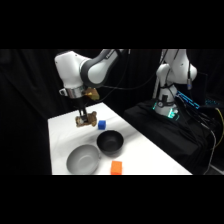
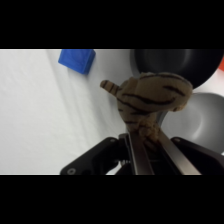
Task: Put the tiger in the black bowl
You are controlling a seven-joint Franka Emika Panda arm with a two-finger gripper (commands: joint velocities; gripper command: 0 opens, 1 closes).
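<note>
So the tiger (image 2: 150,97) is clamped between the gripper (image 2: 149,142) fingers, jaws closed on its lower part, with the striped tan body sticking out past the fingertips in the wrist view. From the side view the tiger (image 1: 85,120) is seen hanging under the gripper (image 1: 82,116), above the far left part of the white table (image 1: 145,155); it is quite clear of the surface. The black bowl (image 1: 110,141) is found nearer and to the right, sitting upright. A blue cube (image 1: 102,125) is placed just right of the toy, and the bigger grey bowl (image 1: 83,159) is set beside the black one, on its near left. An orange block (image 1: 116,167) is parked at the near edge.
</note>
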